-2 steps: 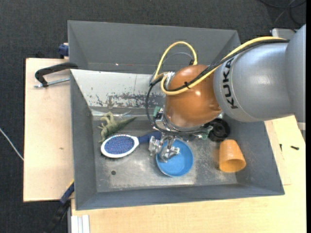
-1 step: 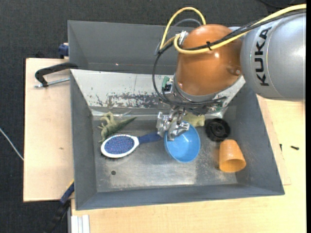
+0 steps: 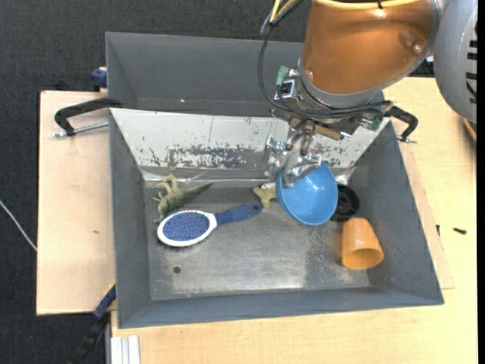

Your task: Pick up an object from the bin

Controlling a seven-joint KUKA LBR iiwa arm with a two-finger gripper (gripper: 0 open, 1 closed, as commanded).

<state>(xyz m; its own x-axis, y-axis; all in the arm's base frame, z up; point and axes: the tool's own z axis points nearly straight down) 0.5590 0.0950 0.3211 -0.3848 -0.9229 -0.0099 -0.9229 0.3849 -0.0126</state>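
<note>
My gripper hangs over the back right part of the bin, under the orange cover. Its fingers are shut on the upper rim of a blue bowl, which tilts with its opening facing the camera. A small yellowish thing lies just left of the bowl. Partly hidden behind the bowl's right edge is a black round thing. An orange cup lies on its side to the lower right of the bowl.
A blue oval hairbrush lies left of centre, its handle pointing toward the bowl. A green toy lizard sits at the back left. The arm and its cables come in from the upper right.
</note>
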